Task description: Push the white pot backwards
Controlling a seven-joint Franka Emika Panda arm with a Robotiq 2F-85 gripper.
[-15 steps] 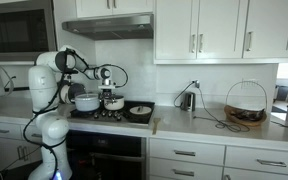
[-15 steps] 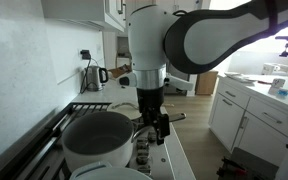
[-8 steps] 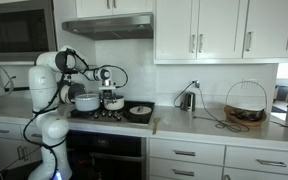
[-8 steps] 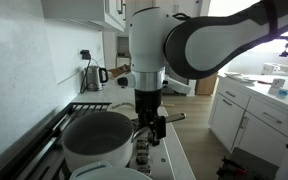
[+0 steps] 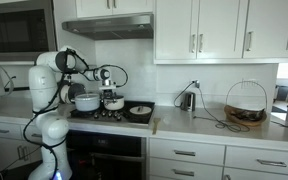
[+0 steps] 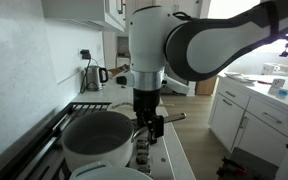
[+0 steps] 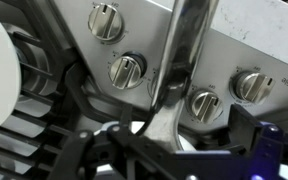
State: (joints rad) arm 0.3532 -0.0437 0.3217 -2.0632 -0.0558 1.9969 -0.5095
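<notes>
There's the small round white pot with the darker rim [image 5: 113, 102] on the black stove grate [image 6: 69, 112], sitting between the wider white pot [image 5: 86, 100] and the flat pale lid [image 5: 139, 111]. The gripper [image 6: 152, 128] hangs low, just beside the small pot's front side. On the wrist view its long steel handle [image 7: 179, 60] runs up across the silver stove knobs [image 7: 127, 70]. Jaws spread or pressed together? Spread.
</notes>
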